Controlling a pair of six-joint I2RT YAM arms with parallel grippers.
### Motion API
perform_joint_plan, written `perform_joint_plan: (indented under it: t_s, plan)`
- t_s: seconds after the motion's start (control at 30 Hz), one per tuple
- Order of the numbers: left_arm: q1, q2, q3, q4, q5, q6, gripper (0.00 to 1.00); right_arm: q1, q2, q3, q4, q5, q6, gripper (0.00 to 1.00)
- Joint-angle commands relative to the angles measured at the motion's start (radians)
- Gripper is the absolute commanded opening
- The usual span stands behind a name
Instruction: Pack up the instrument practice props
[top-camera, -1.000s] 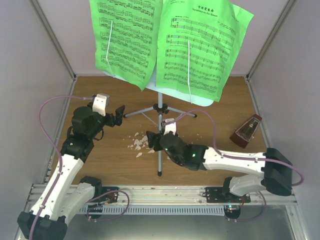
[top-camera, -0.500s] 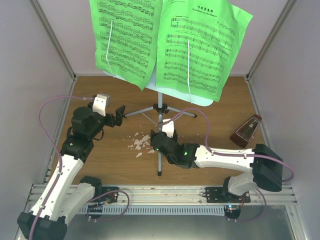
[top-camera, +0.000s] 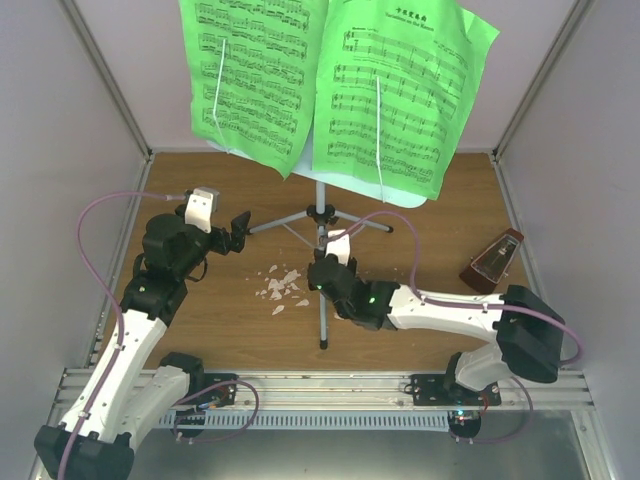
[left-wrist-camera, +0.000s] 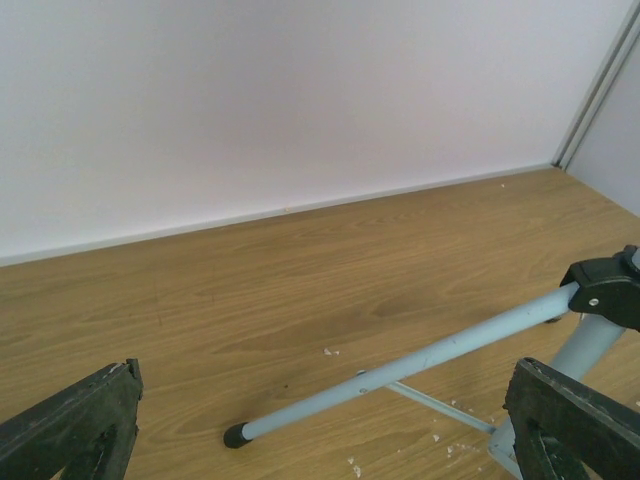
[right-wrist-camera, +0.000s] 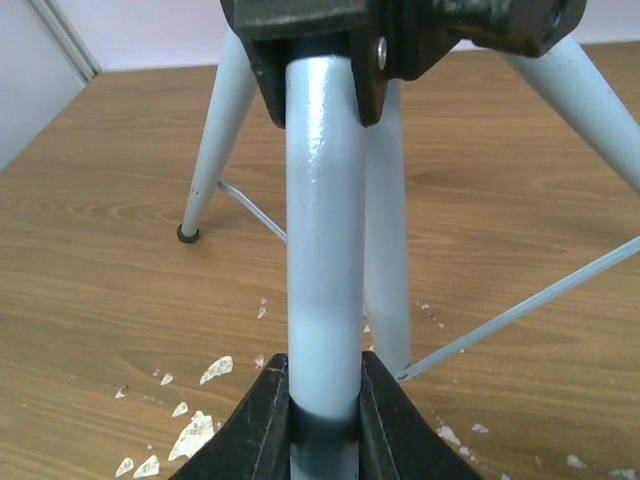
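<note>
Wooden tabletop (top-camera: 460, 220) carries the music stand (top-camera: 321, 214) mid-frame, green pages (top-camera: 390, 100) on it, metronome (top-camera: 493, 262) at right. Your right gripper (right-wrist-camera: 322, 400) clamps its near leg; your left gripper (top-camera: 236, 230) gapes empty. Nothing looks packed yet.

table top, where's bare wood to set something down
Bare wood near the front, between the left arm and the stand; also between the stand and the metronome. Crowded mid-table: stand legs, crumbs, right fingers clamped on a leg.
</note>
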Motion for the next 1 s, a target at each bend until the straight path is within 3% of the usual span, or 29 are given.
perform_joint_plan:
  t_s: [0.0, 0.23, 0.43, 0.73, 0.97]
  plan:
    - [-0.004, -0.011, 0.004, 0.032, -0.001, -0.001, 0.99, -0.069, -0.04, -0.058, 0.104, 0.009, -0.117, 0.01]
    - [-0.004, -0.009, 0.003, 0.035, 0.0, 0.001, 0.99, -0.247, -0.133, -0.159, 0.281, -0.152, -0.36, 0.01]
    - [-0.004, -0.012, 0.001, 0.036, 0.004, 0.002, 0.99, -0.41, -0.143, -0.222, 0.455, -0.42, -0.577, 0.0]
    - [-0.005, -0.011, 0.0, 0.037, 0.007, 0.005, 0.99, -0.607, -0.087, -0.197, 0.512, -0.897, -0.702, 0.01]
    - [-0.004, -0.003, -0.003, 0.04, 0.007, 0.005, 0.99, -0.657, -0.044, -0.159, 0.499, -0.994, -0.79, 0.01]
